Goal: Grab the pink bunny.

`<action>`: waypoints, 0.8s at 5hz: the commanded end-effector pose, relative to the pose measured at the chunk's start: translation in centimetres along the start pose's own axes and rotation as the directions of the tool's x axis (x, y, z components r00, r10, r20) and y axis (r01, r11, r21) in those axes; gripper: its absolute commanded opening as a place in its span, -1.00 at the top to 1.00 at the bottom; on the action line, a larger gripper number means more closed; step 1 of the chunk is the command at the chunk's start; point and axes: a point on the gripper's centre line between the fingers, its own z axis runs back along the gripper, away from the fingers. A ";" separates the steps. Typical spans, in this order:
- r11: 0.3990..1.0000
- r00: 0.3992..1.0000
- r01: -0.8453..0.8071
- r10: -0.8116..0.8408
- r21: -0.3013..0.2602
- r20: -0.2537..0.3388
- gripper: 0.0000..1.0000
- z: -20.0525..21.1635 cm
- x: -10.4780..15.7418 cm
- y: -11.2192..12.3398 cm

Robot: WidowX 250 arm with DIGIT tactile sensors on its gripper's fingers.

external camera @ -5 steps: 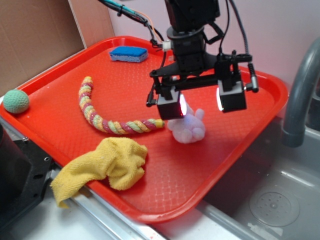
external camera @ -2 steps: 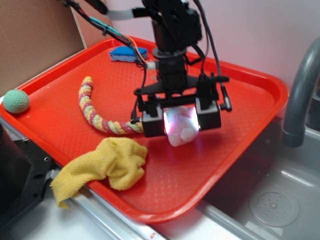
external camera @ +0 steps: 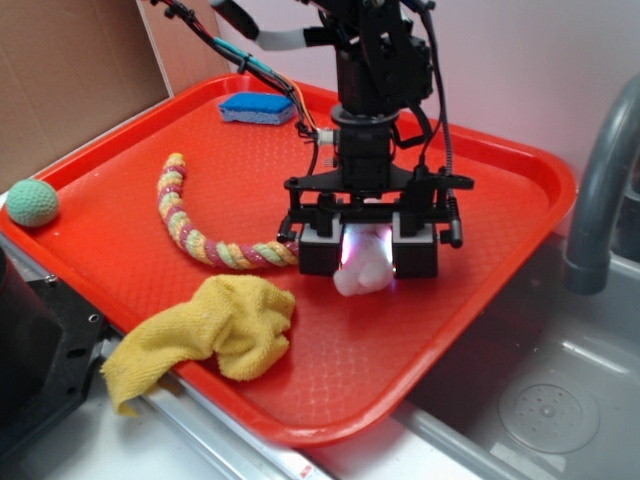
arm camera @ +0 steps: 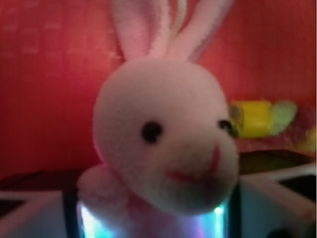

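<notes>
The pink bunny (external camera: pixel 362 268) sits on the red tray (external camera: pixel 400 380), right of the tray's middle. My gripper (external camera: pixel 367 255) is down over it, one finger (external camera: pixel 318 250) on its left and the other (external camera: pixel 415 250) on its right, both pressed against its sides. In the wrist view the pink bunny (arm camera: pixel 163 144) fills the frame, face towards the camera and ears up. Its body is wedged between the lit pads (arm camera: pixel 89 223) of my gripper (arm camera: pixel 153 220). The gripper is shut on the bunny, whose lower body is hidden by the fingers.
A twisted multicolour rope toy (external camera: pixel 185 225) curves just left of the gripper, its end near the left finger. A yellow cloth (external camera: pixel 215 330) hangs over the tray's front edge. A blue sponge (external camera: pixel 257 108) lies at the back, a green ball (external camera: pixel 32 202) far left, a grey faucet (external camera: pixel 600 190) and sink on the right.
The gripper came down from above and behind the bunny to sit around it. Its fingers have drawn closer together, onto the bunny's sides.
</notes>
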 end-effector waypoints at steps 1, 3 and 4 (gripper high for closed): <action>0.883 0.825 0.463 -0.459 0.074 0.330 1.00 11.7 0.6 5.6; 0.853 0.816 0.522 -0.505 0.016 0.281 1.00 15.1 1.2 11.2; 0.873 0.851 0.487 -0.467 -0.026 0.240 1.00 15.6 2.9 12.0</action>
